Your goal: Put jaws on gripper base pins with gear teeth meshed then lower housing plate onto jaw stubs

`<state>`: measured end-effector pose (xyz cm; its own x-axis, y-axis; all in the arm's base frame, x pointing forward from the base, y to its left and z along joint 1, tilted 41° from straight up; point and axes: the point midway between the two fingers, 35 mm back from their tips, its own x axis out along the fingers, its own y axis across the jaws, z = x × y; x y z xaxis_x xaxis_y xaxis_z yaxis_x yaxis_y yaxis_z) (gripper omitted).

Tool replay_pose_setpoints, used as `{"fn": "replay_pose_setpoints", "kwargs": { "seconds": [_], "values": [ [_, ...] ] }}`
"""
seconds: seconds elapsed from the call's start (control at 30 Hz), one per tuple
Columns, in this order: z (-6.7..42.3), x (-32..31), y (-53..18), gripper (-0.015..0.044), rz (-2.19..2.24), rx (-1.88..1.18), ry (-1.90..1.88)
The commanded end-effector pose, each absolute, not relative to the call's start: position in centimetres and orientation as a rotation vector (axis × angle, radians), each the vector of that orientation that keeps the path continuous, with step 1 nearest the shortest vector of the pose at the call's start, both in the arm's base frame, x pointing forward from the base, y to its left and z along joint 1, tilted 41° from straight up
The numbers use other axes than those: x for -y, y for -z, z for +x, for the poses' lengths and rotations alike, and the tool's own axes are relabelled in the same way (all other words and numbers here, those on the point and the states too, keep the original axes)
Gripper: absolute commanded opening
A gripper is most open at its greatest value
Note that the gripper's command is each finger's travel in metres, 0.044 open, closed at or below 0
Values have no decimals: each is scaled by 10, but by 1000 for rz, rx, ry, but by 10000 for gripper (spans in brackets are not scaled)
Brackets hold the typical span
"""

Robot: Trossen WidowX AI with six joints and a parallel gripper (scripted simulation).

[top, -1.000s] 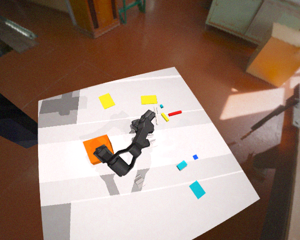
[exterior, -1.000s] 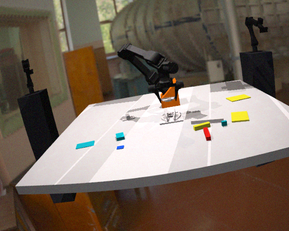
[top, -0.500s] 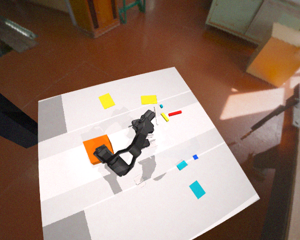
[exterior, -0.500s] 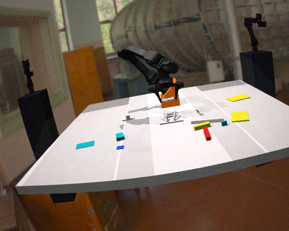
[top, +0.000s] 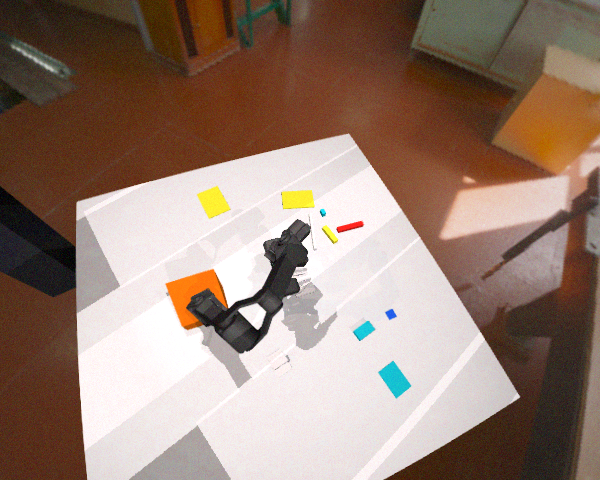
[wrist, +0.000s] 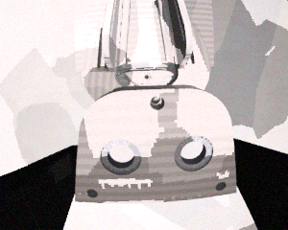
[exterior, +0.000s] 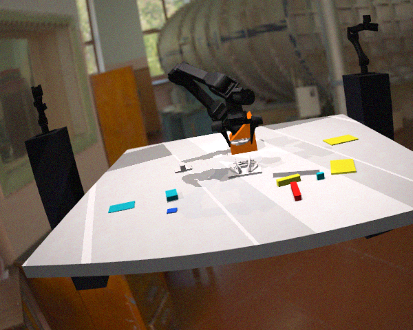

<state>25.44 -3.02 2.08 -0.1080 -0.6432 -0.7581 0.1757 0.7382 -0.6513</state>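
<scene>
The black parallel-jaw gripper [top: 285, 266] [exterior: 240, 141] [wrist: 155, 151] is gripping a pale housing plate with two round ringed holes [exterior: 240, 141] [wrist: 156, 129], its fingers standing wide at the plate's sides. The plate is hanging above the white gripper base with a flat foot [top: 304, 291] [exterior: 245, 172], well apart from it in the exterior view, so it isn't closing anything. Two pale, slanting jaws [exterior: 250, 164] are standing on the base; can't tell from here if their gear teeth are meshing. In the wrist view the plate is filling the middle, one small hole sitting near its upper edge and two dark ones in its lower corners; long pale parts are showing past that edge. In the top view the arm is covering the plate. A small pale part with a grey block on it [top: 280, 361] [exterior: 183, 168] is lying apart from the base on the white table [top: 341, 428] [exterior: 217, 234]. On the other side, a long thin whitish strip [top: 312, 232] [exterior: 296, 173] is lying near a yellow bar [top: 329, 234] [exterior: 288, 179], a red bar [top: 350, 226] [exterior: 295, 190] and a tiny cyan block [top: 322, 212] [exterior: 320, 175]. A thicker cyan block [top: 364, 330] [exterior: 171, 194] is resting near a flat blue square [top: 390, 314] [exterior: 171, 210]. Two flat yellow rectangles are lying farther off, and an orange block [top: 191, 289] [exterior: 244, 148] is showing behind the plate in the exterior view.
</scene>
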Motion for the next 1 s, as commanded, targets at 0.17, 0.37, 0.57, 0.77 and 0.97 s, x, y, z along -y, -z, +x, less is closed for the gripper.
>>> {"fn": "replay_pose_setpoints", "kwargs": {
  "seconds": [0.17, 0.37, 0.57, 0.77, 0.97],
  "values": [
    [254, 29, -20, 351, -388, -1534, 722],
    [254, 29, -20, 351, -388, -1534, 722],
    [254, 29, -20, 351, -388, -1534, 722],
    [254, 29, -20, 351, -388, -1534, 722],
    [254, 34, -14, 351, -387, -1534, 722]
  ]
}}
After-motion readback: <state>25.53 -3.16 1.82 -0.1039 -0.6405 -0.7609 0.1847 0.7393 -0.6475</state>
